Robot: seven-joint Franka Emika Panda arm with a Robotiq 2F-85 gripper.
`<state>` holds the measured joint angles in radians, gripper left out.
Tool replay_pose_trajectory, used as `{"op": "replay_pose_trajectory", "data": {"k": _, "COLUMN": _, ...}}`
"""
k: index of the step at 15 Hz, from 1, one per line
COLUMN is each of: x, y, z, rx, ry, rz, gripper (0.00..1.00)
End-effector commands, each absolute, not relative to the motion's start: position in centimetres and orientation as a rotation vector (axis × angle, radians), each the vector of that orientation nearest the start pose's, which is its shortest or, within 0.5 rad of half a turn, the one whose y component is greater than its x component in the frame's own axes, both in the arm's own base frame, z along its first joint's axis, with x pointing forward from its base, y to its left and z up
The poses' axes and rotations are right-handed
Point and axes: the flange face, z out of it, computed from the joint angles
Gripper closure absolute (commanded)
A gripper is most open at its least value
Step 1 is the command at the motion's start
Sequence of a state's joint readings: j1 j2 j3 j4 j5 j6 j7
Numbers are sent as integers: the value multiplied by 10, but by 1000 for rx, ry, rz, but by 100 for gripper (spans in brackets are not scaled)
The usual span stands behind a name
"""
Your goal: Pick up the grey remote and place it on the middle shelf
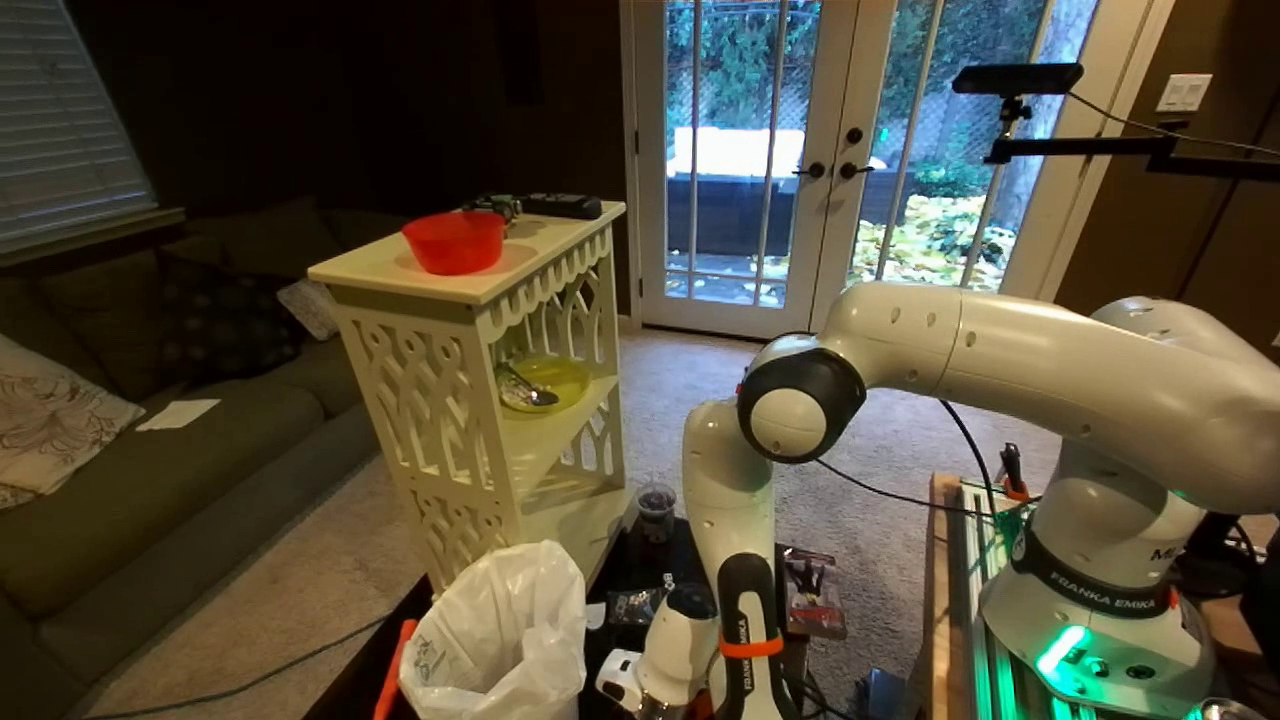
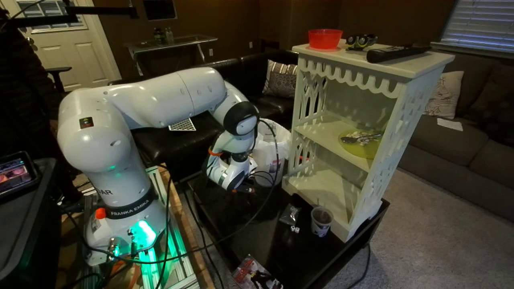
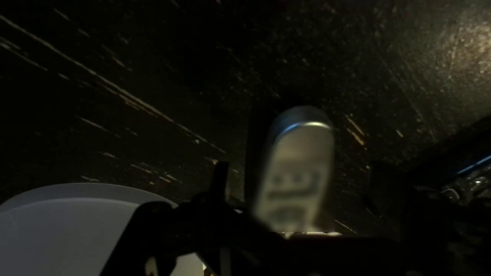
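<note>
The grey remote [image 3: 299, 161] lies on the dark table in the wrist view, its rounded end away from the gripper; its near part is blurred and its near end is hidden. My gripper [image 3: 299, 178] is open, with one dark finger on each side of the remote and a gap to both. In an exterior view the gripper [image 2: 245, 188] is low over the black table, dark and hard to make out; the remote is not discernible there. The middle shelf [image 1: 540, 445] of the cream-white unit shows in both exterior views [image 2: 317, 130], bearing a yellow-green dish [image 2: 353, 150] with a spoon.
A white-lined bin [image 1: 500, 640] stands beside the gripper and shelf unit; its rim [image 3: 88, 191] shows in the wrist view. A cup [image 2: 321, 220] and a small bag [image 2: 290, 214] are on the black table [image 2: 257, 233]. A red bowl [image 2: 324, 39] and a black remote [image 2: 391, 53] are on the top board.
</note>
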<state>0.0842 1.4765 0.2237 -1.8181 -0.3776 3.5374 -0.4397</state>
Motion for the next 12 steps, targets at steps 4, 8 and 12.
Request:
{"op": "replay_pose_trajectory", "data": {"k": 4, "x": 438, "y": 206, "z": -187, "rx": -2583, "ry": -1259, "rz": -363, "gripper": 1}}
{"op": "replay_pose_trajectory", "data": {"k": 8, "x": 438, "y": 209, "z": -181, "rx": -2577, "ry": -1276, "rz": -350, "gripper": 27}}
{"op": "replay_pose_trajectory", "data": {"k": 12, "x": 437, "y": 214, "z": -179, "rx": -2562, "ry": -1294, "rz": -377, "gripper": 57}}
